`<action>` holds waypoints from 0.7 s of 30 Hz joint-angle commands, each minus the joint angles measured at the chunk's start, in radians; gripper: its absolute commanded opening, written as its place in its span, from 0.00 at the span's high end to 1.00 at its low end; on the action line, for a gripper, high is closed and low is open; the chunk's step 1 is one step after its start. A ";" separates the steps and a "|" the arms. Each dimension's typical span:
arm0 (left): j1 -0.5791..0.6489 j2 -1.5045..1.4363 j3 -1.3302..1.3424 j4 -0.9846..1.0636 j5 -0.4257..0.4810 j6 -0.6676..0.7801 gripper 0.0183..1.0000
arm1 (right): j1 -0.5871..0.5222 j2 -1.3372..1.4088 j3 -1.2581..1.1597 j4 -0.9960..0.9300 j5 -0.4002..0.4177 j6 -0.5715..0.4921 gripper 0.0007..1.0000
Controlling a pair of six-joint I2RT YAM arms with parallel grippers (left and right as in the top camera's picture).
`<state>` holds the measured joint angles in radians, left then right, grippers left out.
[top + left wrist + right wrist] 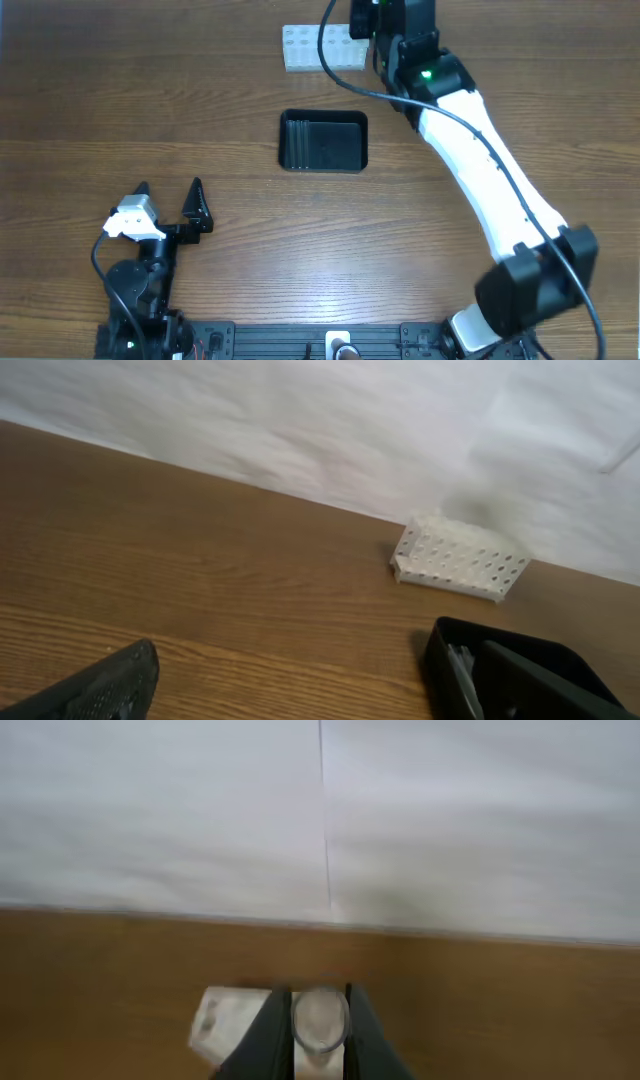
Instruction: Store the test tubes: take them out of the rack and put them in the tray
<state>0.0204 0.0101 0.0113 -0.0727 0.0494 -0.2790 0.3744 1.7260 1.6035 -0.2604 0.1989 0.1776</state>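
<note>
The task looks to be under way, not finished. The right pincer [318, 992] is at the white rack [320, 48], which stands near the far edge of the worktop [120, 100]. Its two fingers are pressed against the sides of a clear test tube [320, 1020], so it is pinching that tube upright. The rack's pale corner shows just beneath it. Whether the tube's foot still sits in a hole or has cleared the rack cannot be told.

The black tray [323, 141] lies about the middle of the worktop, a little nearer than the rack and apart from it. In the left wrist view, pale glassy streaks lie along its floor. I judge these to be tubes already stored, though they cannot be counted. Whether other tubes remain in the rack is also unclear.

The left pincer [168, 192] rests near the worktop's near left corner, spread and holding nothing, well apart from both rack and tray.

What is left, by my reading: carry this tube to the tray, lay it in, then clear whatever the rack holds.
</note>
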 commanded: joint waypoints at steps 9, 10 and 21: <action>0.006 -0.004 -0.005 -0.003 0.006 0.010 0.00 | 0.101 -0.020 -0.039 -0.514 -0.005 0.256 0.93; 0.006 -0.004 -0.005 -0.003 0.006 0.010 0.00 | 0.109 -0.011 -0.050 -0.512 -0.004 0.258 0.93; 0.006 -0.004 -0.005 -0.003 0.006 0.010 0.00 | 0.131 0.178 -0.096 -0.422 -0.006 0.306 0.92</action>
<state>0.0204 0.0101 0.0113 -0.0727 0.0494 -0.2790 0.5041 1.8519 1.5169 -0.6933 0.1925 0.4526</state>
